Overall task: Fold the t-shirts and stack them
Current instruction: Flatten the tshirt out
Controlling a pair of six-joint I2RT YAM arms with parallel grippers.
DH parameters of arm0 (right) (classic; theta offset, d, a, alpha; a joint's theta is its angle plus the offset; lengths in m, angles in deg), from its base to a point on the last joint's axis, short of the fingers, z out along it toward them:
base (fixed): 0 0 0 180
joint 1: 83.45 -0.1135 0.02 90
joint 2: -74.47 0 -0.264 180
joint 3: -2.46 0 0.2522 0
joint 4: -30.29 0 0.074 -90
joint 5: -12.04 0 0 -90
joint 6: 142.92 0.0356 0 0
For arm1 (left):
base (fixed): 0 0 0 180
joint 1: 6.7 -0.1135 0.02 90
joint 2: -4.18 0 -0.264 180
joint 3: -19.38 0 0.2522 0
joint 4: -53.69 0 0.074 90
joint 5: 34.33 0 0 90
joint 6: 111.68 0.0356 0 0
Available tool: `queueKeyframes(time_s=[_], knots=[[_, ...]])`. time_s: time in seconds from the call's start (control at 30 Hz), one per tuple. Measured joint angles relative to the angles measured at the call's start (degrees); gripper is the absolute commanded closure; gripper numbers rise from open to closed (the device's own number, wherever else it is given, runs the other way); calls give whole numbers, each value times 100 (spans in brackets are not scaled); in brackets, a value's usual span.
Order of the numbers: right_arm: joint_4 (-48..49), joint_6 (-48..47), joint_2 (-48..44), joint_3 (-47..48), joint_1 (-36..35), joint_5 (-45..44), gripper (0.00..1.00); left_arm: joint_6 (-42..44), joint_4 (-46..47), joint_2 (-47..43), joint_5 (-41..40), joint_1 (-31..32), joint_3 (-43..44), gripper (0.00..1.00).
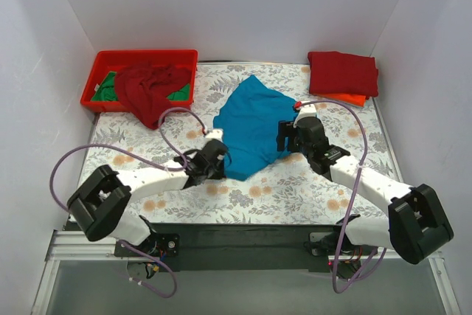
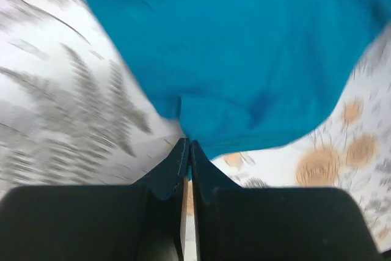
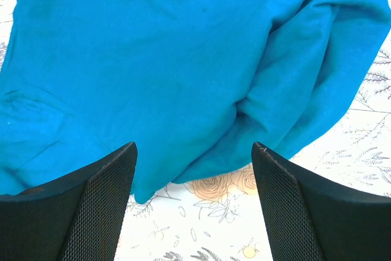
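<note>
item 1, task thing: one blue t-shirt (image 1: 251,127) lies unfolded and rumpled on the floral table cover (image 1: 295,189). all positions below are given relative to this garment.

item 2, left gripper (image 2: 188,146): located at the shirt's near left edge. the fingers are pressed together with almost no gap, and the blue hem runs down into the tips, so it is clenched on the edge of the shirt. the left wrist view is smeared, and the depth of the bite cannot be judged.

item 3, right gripper (image 3: 194,146): located at the shirt's right side, above a bunched fold where one layer is doubled over. the fingers are spread wide and released, with cloth and table cover showing between them. whether the tips touch the cloth cannot be told.

item 4, red bin (image 1: 103,60): stands to the far left of the blue shirt, well apart. a crumpled red t-shirt (image 1: 151,86) fills it and spills over its near rim toward the blue shirt. a green garment (image 1: 108,88) shows beneath it at both sides.

item 5, folded stack: to the far right of the blue shirt, well apart, a folded dark red t-shirt (image 1: 343,71) rests on a folded orange t-shirt (image 1: 346,98), of which only the near edge shows.
</note>
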Motion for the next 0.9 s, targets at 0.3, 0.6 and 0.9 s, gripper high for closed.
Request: queueKeyframes(time_s=[0.3,0.6,0.9], knots=[[2,2,-402,-223,0,212,20,1054,704,-1591,435,-2127,881,100],[-9,92,26,-356,0,407,21,1353,1008,-1639,1255,-3598,896,100],[-4,155,1126,-105,0,496,23,1427,994,-1670,1856,-4118,616,100]])
